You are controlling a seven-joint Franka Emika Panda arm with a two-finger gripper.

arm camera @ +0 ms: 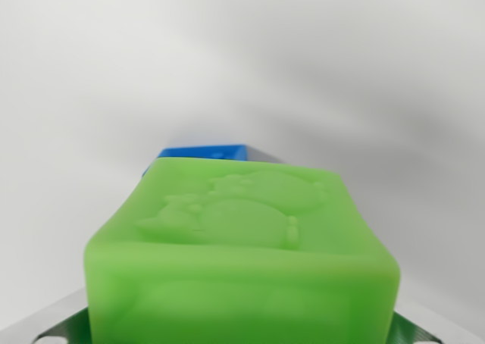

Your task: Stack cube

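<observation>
Wrist view: green cube (pixel 242 257) fills lower middle, close to camera, raised animal shape on upper face. Blue cube (pixel 203 152) peeks out just behind its far edge, mostly hidden. Metal fingers (pixel 57 327) flank green cube at bottom corners; gripper (pixel 242 330) grasps green cube. Plain white surface (pixel 242 56) all around.

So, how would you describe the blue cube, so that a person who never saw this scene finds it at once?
Start from the large green cube with a raised animal figure, which fills the lower middle of the wrist view. Look just past its far top edge: a thin blue strip shows there, the blue cube. It is the only blue thing, mostly hidden by the green one.
</observation>
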